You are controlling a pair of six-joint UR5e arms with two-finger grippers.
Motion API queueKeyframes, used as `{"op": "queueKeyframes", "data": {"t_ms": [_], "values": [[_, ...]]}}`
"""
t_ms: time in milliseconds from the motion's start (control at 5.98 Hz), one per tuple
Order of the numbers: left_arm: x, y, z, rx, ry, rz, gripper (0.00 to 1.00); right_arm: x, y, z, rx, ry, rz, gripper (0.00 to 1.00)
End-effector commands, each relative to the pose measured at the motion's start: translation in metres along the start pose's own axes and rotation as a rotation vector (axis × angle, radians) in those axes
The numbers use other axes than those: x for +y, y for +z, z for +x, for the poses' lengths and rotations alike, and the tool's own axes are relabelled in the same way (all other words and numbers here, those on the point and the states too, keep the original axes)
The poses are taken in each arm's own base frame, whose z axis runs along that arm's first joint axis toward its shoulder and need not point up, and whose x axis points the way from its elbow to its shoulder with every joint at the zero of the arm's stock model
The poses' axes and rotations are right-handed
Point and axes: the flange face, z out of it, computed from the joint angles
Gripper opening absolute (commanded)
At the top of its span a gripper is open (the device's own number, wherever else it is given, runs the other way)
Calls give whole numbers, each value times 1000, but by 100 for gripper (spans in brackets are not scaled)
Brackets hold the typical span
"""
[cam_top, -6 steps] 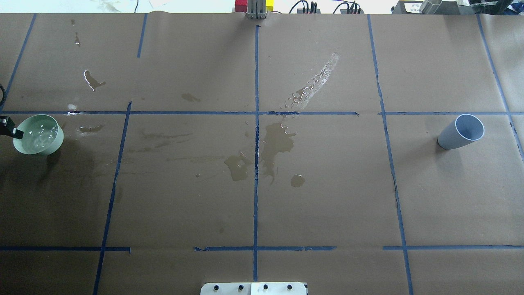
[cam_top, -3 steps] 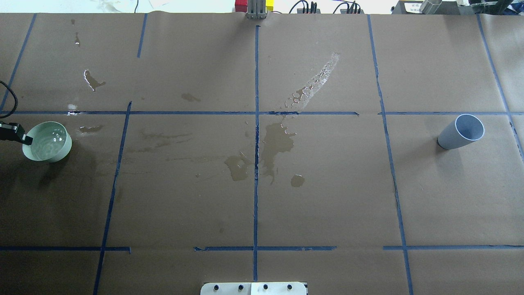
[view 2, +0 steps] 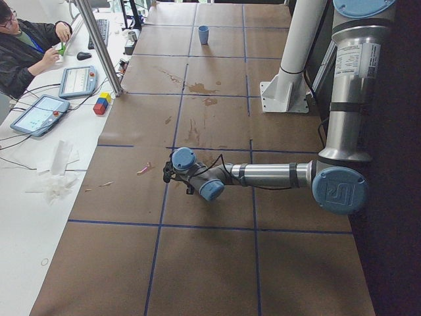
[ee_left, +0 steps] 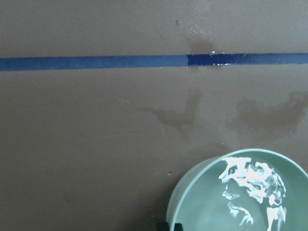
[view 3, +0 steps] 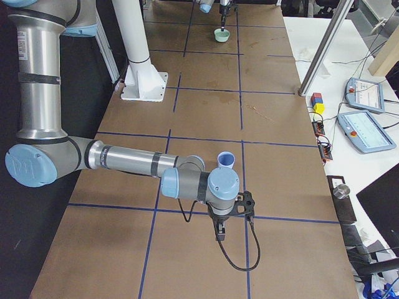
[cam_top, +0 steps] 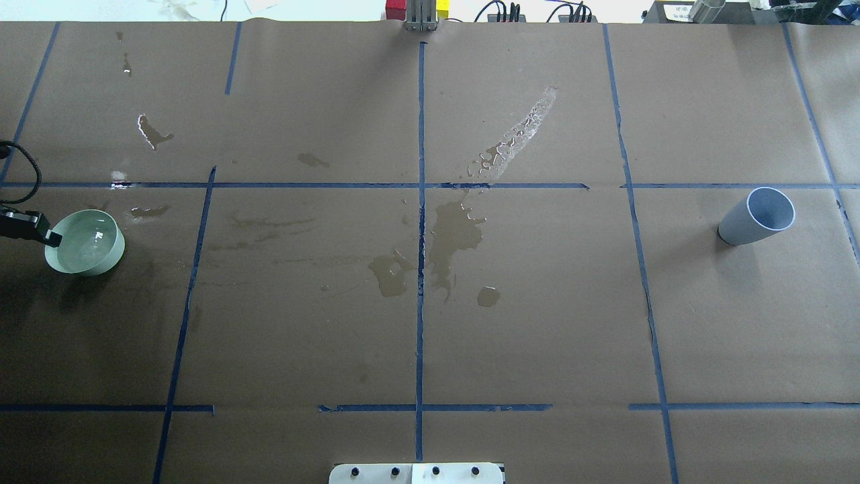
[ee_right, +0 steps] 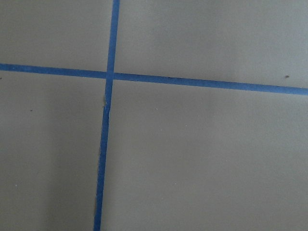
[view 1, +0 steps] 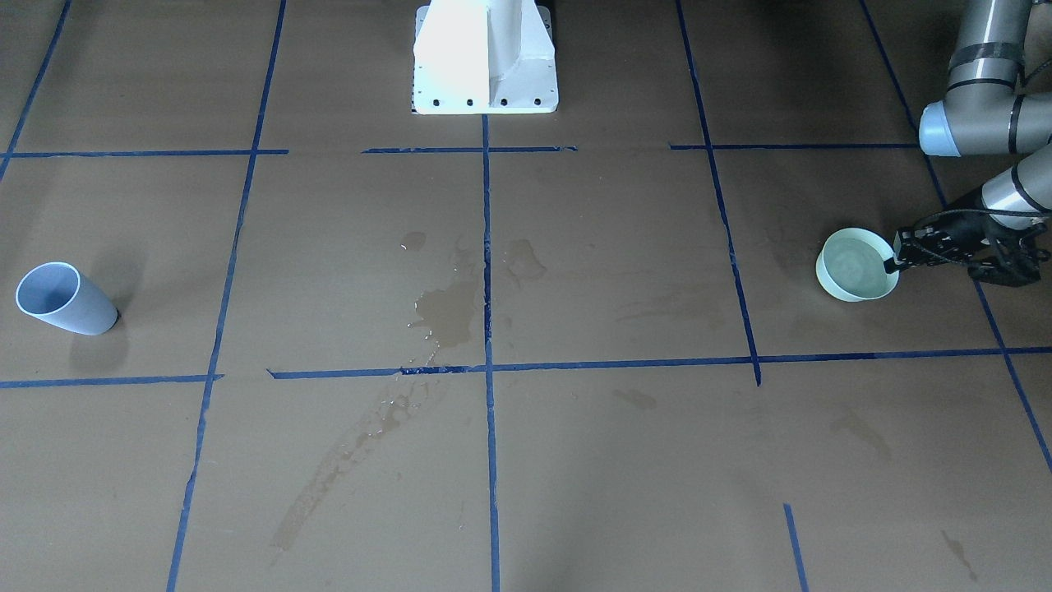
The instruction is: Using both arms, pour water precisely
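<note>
A pale green bowl [cam_top: 101, 259] holds rippling water [ee_left: 250, 183] at the table's left side. My left gripper [cam_top: 52, 236] is shut on the bowl's rim, also seen in the front-facing view [view 1: 892, 263]; the bowl [view 1: 856, 267] is level. A light blue cup [cam_top: 756, 216] stands upright and alone at the right side, also in the front-facing view [view 1: 57, 300]. My right gripper [view 3: 219, 232] shows only in the exterior right view, pointing down at the table just past the cup [view 3: 225, 160]; it is open.
Spilled water lies in puddles [cam_top: 457, 232] and a streak [cam_top: 517, 138] near the table's middle. The white pedestal [view 1: 485, 57] stands at the robot's side. An operator [view 2: 26, 49] sits beyond the far edge with tablets.
My left gripper has carried the bowl to the right, toward the table's middle, and slightly nearer the robot. The water ripples. The cup has not moved.
</note>
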Motion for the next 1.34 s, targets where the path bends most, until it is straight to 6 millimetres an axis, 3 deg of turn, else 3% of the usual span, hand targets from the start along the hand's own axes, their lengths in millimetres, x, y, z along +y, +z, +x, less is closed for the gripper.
{"op": "queueKeyframes", "data": {"t_ms": [0,167,335,502,669,837,1171], "values": [[1,2,0,0,3,-5,31,0,0,0,0,0,0,100],[0,1,3,2,2,-2,51,0,-1,0,0,-1,1,100],[-2,-1,7,4,6,3,83,-1,-2,-2,1,-4,4,100],[-3,-10,17,6,33,25,100,-1,-2,-2,1,-4,4,100],[-11,-29,13,-37,43,98,100,-1,-2,-2,1,-7,5,100],[-11,-30,7,-53,94,98,100,-2,-3,-2,1,-9,7,100],[-25,-89,-52,-158,193,83,100,-2,-3,-2,1,-11,7,100]]}}
